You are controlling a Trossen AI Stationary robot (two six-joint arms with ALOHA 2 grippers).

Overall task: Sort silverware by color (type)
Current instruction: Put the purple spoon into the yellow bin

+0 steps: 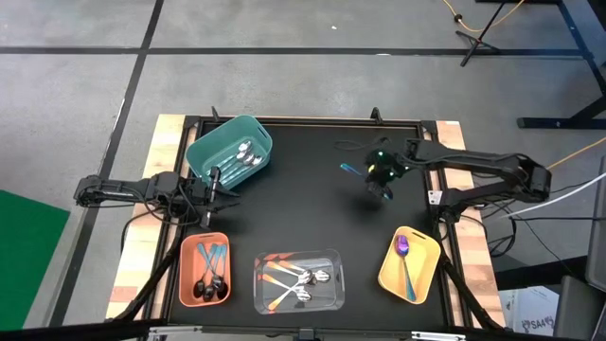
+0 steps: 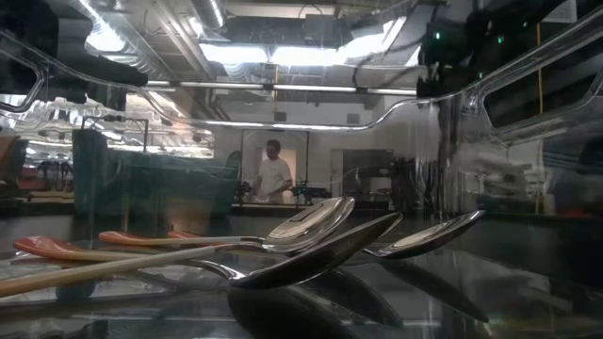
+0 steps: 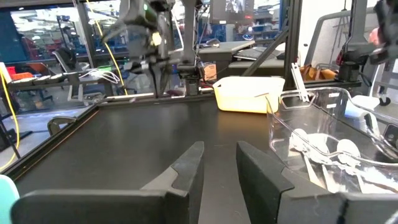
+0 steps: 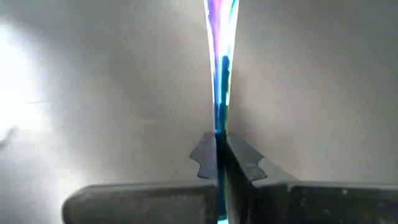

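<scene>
The table (image 1: 303, 189) carries four bins: teal bin (image 1: 230, 147) with silver spoons just beside the left claw (image 1: 214, 182), whose fingers stand apart, gripping nothing; clear bin (image 1: 298, 281), salmon bin (image 1: 204, 269) and yellow bin (image 1: 409, 264) lie nearer the front edge. The right claw (image 4: 219, 152) is clamped on a teal-handled spoon (image 4: 221, 68) above the table's middle

We count four bins: one teal bin (image 1: 230, 148), one salmon bin (image 1: 204, 270), one clear bin (image 1: 298, 280), one yellow bin (image 1: 409, 264). The yellow bin holds one purple-bowled spoon (image 1: 404, 258). Other spoon counts cannot be told. Two arms are present.
</scene>
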